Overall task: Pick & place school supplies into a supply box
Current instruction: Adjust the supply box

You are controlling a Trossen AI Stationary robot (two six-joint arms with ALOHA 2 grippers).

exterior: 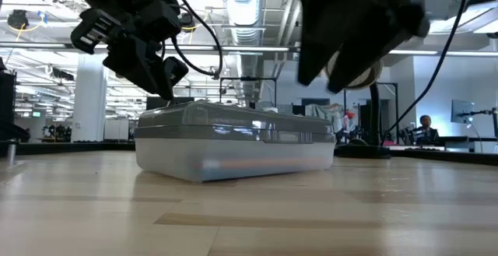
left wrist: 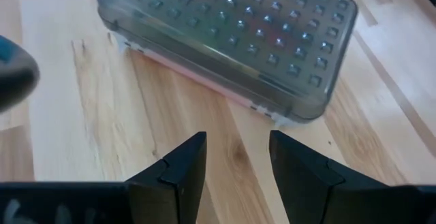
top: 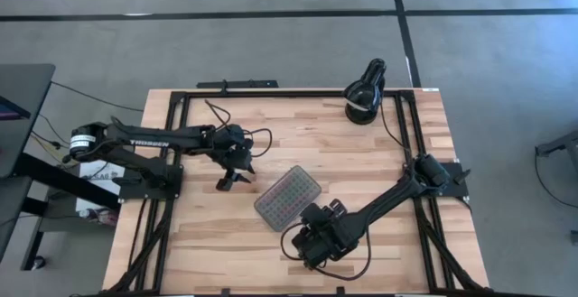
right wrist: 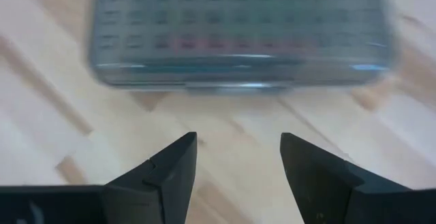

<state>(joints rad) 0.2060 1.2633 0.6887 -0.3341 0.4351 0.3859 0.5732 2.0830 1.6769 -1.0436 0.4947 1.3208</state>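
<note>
Left gripper (top: 231,180): hangs above the table just left of the supply box; fingers (left wrist: 178,173) stand apart with bare wood between them; holds nothing, touches nothing.

Supply box (top: 288,198): lies flat near the table's middle, between the two grippers, set at a slant in the high view; grey dotted lid is down. The low view shows the lid seated on the clear base with faint pink and orange shapes inside, judged to be school supplies (exterior: 233,163) already stowed.

Right gripper (top: 316,239): hovers over the table just beside the box's near-right corner; fingers (right wrist: 170,169) parted, empty, clear of the box.

Desk lamp (top: 365,89): stands at the table's far edge, well apart from the work.

Loose supplies: none visible on the wood in any view.

Step in hand: judged late in the task; contents in, lid shut, both arms standing off.

Next move: likely a reach in toward the box with both grippers. If the latch is not fully home, a press on the lid would be needed; latch state cannot be told.
</note>
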